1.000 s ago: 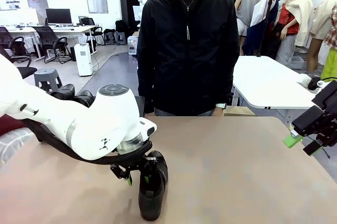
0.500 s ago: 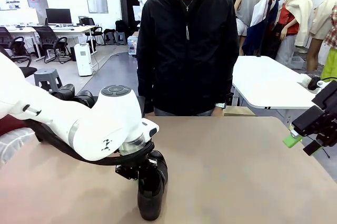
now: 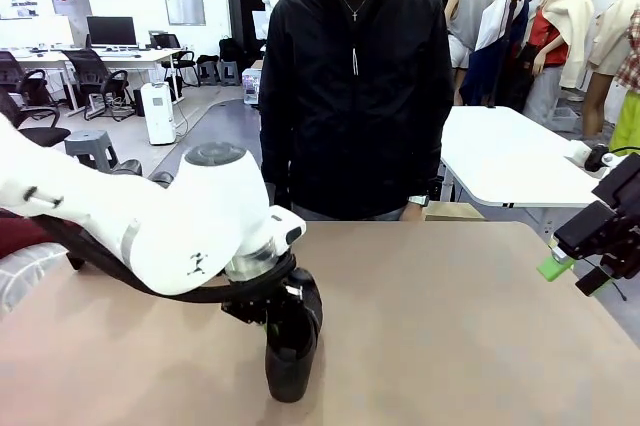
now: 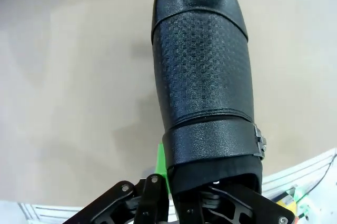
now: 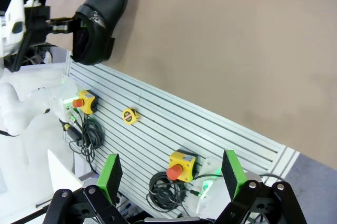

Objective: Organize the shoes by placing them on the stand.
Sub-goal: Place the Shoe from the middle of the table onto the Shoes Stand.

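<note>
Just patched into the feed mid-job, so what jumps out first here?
The left gripper is shut on the heel end of a black shoe near the table's front edge, toe pointing away from the camera. A person in a black jacket stands at the far side, and the right gripper hangs open off the table's right edge.

A beige table (image 3: pixel 450 326) carries one black shoe (image 3: pixel 290 351)

A shoe (image 3: pixel 291 351) sits on the counter's (image 3: pixel 450 326) near left, under the left claw (image 3: pixel 268 314); a person (image 3: pixel 355 86) stands behind the far edge, the right claw (image 3: pixel 565 271) off right.
</note>
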You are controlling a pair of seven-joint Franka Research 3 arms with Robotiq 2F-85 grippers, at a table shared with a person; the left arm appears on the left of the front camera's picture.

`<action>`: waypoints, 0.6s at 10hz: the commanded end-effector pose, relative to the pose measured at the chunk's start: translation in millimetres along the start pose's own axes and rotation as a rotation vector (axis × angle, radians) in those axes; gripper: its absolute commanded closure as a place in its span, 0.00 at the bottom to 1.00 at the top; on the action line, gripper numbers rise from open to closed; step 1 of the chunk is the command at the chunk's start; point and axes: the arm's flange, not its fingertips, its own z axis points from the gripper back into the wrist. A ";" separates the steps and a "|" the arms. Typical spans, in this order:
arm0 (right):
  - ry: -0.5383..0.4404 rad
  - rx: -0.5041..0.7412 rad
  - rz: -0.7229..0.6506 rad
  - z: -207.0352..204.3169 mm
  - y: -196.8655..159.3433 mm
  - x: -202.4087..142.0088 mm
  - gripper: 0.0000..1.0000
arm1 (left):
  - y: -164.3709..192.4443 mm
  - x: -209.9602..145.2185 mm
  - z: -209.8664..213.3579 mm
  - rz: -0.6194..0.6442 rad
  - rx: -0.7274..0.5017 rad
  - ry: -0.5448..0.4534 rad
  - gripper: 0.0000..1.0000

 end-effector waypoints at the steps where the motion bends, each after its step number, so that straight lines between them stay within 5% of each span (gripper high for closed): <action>1: 0.002 0.020 -0.015 4.5 2.1 2.2 0.00 | 9.6 -16.3 81.8 -0.148 -0.084 -0.055 1.00; 3: 0.002 0.020 -0.015 4.5 2.1 2.2 0.00 | 18.1 -43.8 142.1 -0.209 -0.044 -0.112 1.00; 5: 0.002 0.020 -0.015 4.5 2.1 2.2 0.00 | 30.4 -58.2 153.2 -0.160 -0.014 -0.186 1.00; 6: 0.002 0.020 -0.015 4.5 2.1 2.2 0.00 | 34.2 -73.0 146.8 -0.101 0.028 -0.028 1.00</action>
